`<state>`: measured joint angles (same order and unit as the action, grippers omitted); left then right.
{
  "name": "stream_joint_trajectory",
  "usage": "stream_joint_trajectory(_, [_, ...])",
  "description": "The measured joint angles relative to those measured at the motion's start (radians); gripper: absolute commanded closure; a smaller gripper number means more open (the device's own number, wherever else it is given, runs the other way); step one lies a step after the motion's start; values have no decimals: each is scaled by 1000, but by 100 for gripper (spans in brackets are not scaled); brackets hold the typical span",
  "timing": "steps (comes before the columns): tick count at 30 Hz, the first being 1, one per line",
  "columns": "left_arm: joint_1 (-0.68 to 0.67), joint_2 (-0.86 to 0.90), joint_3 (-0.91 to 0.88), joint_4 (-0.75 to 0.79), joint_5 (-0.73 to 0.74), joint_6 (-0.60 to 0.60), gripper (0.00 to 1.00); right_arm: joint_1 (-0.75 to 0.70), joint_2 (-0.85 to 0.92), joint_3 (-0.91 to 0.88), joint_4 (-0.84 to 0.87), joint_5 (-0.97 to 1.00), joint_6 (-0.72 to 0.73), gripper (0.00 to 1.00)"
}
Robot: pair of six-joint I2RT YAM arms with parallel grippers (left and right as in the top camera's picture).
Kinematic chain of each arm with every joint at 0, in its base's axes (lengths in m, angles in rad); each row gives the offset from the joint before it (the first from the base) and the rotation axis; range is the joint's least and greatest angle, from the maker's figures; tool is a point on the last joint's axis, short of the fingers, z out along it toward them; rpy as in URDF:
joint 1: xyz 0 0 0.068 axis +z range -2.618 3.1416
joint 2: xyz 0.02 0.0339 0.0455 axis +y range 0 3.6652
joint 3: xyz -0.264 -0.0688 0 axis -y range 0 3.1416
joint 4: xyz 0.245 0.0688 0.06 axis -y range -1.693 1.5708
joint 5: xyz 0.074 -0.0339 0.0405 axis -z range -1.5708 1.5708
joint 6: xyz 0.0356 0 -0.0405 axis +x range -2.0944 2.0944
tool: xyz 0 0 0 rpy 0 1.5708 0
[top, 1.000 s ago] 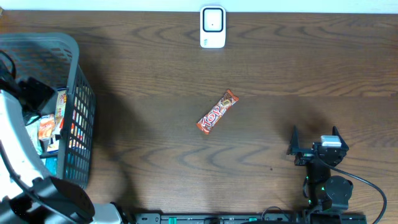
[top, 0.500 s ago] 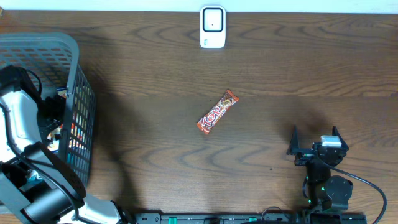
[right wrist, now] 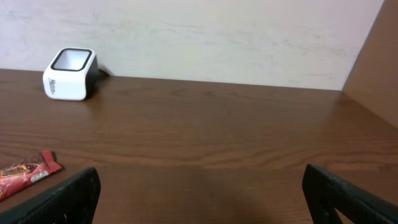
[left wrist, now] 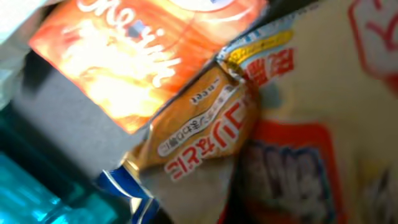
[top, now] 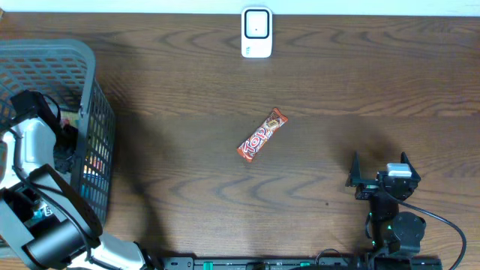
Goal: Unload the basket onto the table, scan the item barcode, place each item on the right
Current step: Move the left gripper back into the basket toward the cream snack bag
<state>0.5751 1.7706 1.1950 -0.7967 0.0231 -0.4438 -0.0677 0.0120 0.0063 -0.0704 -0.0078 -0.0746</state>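
The white barcode scanner (top: 256, 32) stands at the table's far edge; the right wrist view shows this scanner (right wrist: 69, 73) at the far left. A red candy bar (top: 263, 135) lies mid-table, and that bar (right wrist: 28, 172) shows at the left edge of the right wrist view. My left arm (top: 34, 139) reaches down into the grey basket (top: 97, 112), its gripper shut and its fingers hidden. Close under the left wrist lie a brown snack packet (left wrist: 199, 124), an orange packet (left wrist: 137, 56) and a cream-and-red packet (left wrist: 311, 124); whether one is gripped is not visible. My right gripper (top: 379, 166) rests open and empty near the front right.
The basket fills the left edge of the table and holds several snack packets, with a teal item (left wrist: 31, 193) among them. A pale wall (right wrist: 199, 31) runs behind the scanner. Bare wood lies between the candy bar and the right gripper (right wrist: 202, 199).
My left arm has swung from the table's left edge down into the basket, and its gripper has gone from open to shut. The right arm and the candy bar have not moved.
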Motion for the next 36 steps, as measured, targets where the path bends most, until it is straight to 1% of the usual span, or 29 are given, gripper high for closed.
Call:
stream_joint_trajectory(6, [1,-23,0,-18,0,0,93,0,0,0,0,0,0,1])
stream_joint_trajectory(10, [1,-92,5,-57,-4,-1,93,0,0,0,0,0,0,1])
stream_joint_trajectory(17, [1,-368,83,-41,-6,-10,93,0,0,0,0,0,0,1])
stream_joint_trajectory(21, [1,-547,100,-7,-6,-62,93,0,0,0,0,0,0,1])
stream_joint_trajectory(26, [1,-723,103,47,-5,-126,93,0,0,0,0,0,0,1])
stream_joint_trajectory(29, [1,-807,103,57,-7,-142,93,0,0,0,0,0,0,1])
stream_joint_trajectory(30, [1,-826,103,59,-10,-145,76,0,0,0,0,0,0,1])
stream_joint_trajectory(31, [1,-843,103,60,-20,-140,56,0,0,0,0,0,0,1])
stream_joint_trajectory(32, [0,-853,105,60,-30,-139,38,0,0,0,0,0,0,1])
stream_joint_trajectory(34, [1,-849,109,60,-47,-135,7,0,0,0,0,0,0,1])
stream_joint_trajectory(35, [1,-832,110,61,-55,-126,0,0,0,0,0,0,0,1])
stream_joint_trajectory(36, [1,-810,111,60,-57,-110,2,0,0,0,0,0,0,1])
